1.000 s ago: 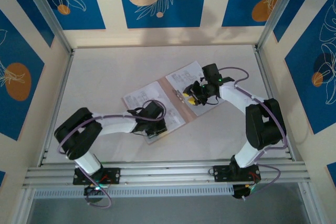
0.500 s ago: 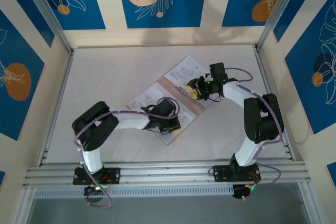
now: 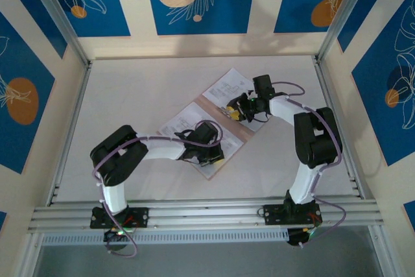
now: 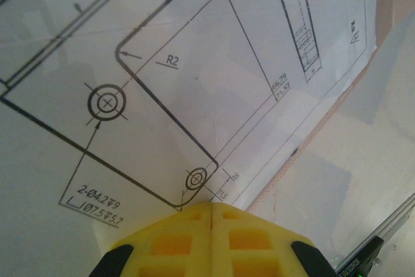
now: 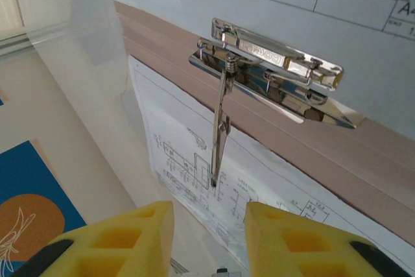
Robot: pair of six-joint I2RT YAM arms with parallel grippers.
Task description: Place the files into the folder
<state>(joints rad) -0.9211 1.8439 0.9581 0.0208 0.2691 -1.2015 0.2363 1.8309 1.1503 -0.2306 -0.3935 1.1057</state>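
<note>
The files (image 4: 194, 63) on the open folder (image 5: 389, 160), middle of the table (image 3: 130, 95).
Jaws closed, the left gripper (image 4: 212, 207) rests on a sheet; jaws apart, the right gripper (image 5: 209, 215) faces the clip (image 5: 266, 69).

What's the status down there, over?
Left gripper shut, tips at a printed sheet. Right gripper open, facing the raised clip lever on the folder. Folder lies open; nothing in the way.

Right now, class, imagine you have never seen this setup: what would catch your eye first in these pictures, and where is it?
The shiny metal clip on the spine of the open folder, with its lever raised, sits just ahead of the open right end effector. Over the folder's left half, the shut left end effector appears to rest its yellow tips on a printed drawing sheet.
</note>
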